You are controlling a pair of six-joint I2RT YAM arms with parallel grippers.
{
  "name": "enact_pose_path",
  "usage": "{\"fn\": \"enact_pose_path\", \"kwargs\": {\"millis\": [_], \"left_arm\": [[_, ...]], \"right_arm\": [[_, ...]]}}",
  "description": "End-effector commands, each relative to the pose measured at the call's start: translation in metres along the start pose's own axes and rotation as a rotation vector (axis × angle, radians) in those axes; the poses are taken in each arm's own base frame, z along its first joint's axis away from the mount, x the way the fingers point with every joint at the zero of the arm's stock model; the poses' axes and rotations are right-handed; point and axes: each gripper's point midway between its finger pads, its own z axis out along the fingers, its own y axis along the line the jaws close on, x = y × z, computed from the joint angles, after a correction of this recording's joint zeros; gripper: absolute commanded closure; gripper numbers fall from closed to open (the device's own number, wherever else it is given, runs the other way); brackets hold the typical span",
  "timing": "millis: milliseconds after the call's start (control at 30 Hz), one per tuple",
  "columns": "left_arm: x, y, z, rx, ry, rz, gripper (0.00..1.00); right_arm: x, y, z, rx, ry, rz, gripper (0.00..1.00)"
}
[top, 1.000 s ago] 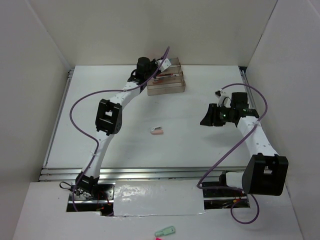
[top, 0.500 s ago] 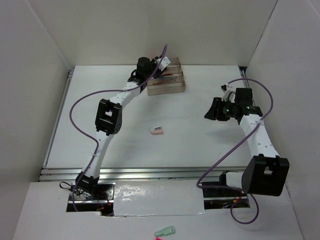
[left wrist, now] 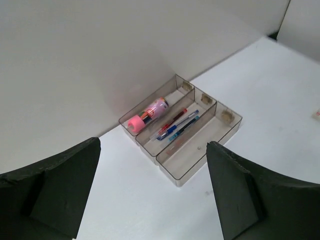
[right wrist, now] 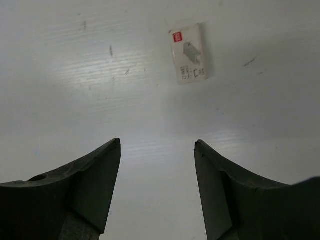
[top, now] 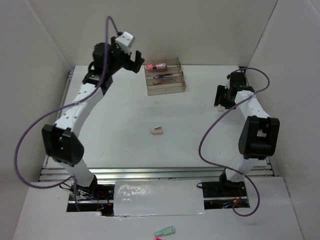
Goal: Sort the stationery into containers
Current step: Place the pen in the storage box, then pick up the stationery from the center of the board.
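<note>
Left jaws hang wide open and empty near the organiser [left wrist: 200, 156] at twelve o'clock, pens [left wrist: 177, 125] inside; right jaws, half-open and empty, hover by a white eraser [right wrist: 189, 53] at three o'clock, probably to grab it.

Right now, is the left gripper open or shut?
Open. In the left wrist view the left gripper has its jaws standing wide apart with nothing between them; the organiser shows through the gap.
</note>
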Motion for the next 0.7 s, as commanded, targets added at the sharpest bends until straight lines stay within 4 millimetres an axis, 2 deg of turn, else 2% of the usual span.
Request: {"fn": "enact_pose_path", "kwargs": {"millis": [0, 33, 100, 200, 267, 300, 500, 667], "left_arm": [[0.049, 0.005, -0.047, 0.002, 0.158, -0.241, 0.01], [0.054, 0.004, -0.057, 0.012, 0.169, -0.255, 0.01], [0.061, 0.01, -0.08, 0.001, 0.174, -0.279, 0.01], [0.072, 0.012, -0.103, 0.005, 0.201, -0.331, 0.01], [0.078, 0.012, -0.113, 0.004, 0.207, -0.354, 0.01], [0.079, 0.012, -0.116, 0.007, 0.207, -0.358, 0.01], [0.085, 0.011, -0.123, 0.024, 0.21, -0.399, 0.01], [0.088, 0.012, -0.122, 0.023, 0.215, -0.428, 0.01]], "right_arm": [[-0.031, -0.013, 0.008, 0.114, -0.048, 0.003, 0.32], [-0.025, -0.016, 0.022, 0.122, -0.01, -0.001, 0.33], [-0.031, -0.017, 0.03, 0.136, -0.006, -0.007, 0.32], [-0.03, -0.022, 0.053, 0.156, 0.022, -0.013, 0.32], [-0.034, -0.023, 0.059, 0.159, 0.03, -0.015, 0.32], [-0.029, -0.023, 0.068, 0.159, 0.057, -0.015, 0.32], [-0.023, -0.025, 0.094, 0.173, 0.097, -0.036, 0.32], [-0.018, -0.024, 0.107, 0.156, 0.143, -0.047, 0.34]]}}
